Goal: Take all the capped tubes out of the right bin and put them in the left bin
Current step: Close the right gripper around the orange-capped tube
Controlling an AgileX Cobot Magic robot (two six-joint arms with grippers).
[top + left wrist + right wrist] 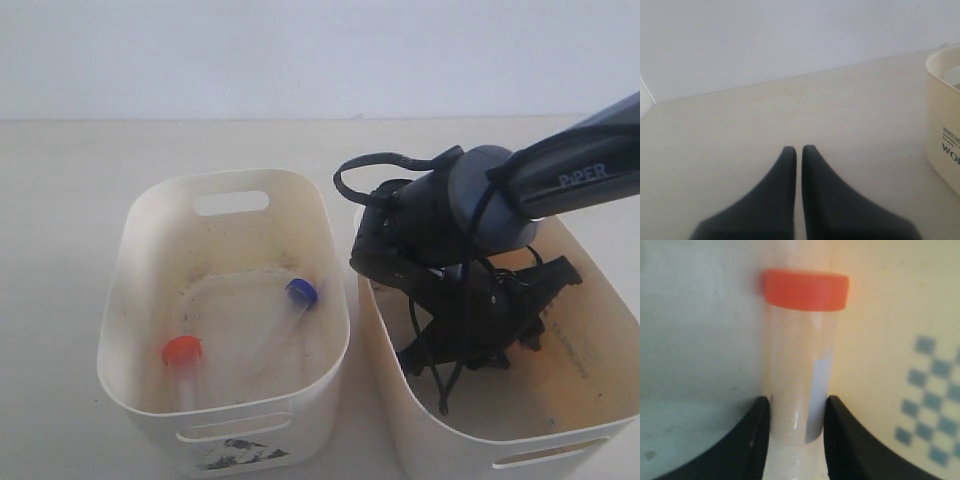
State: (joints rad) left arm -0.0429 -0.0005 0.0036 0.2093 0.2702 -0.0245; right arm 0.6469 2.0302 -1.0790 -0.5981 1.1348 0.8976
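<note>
The left bin [160,195] holds two capped tubes: an orange-capped one [183,360] near its front wall and a blue-capped one [296,300] lying slantwise. My right gripper [470,320] reaches down inside the right bin [400,400]. In the right wrist view it [797,405] is shut on a clear tube with an orange cap [800,355], cap end away from the jaws, beside the bin wall with the dotted diamond [927,400]. My left gripper [799,150] is shut with nothing in it, well above the table. No other capped tube shows.
A cream tub corner with dark print [942,110] stands at the edge of the left wrist view, apart from the left gripper. The right arm and its cables [560,180] hide most of the right bin's floor. The two bins stand side by side, nearly touching.
</note>
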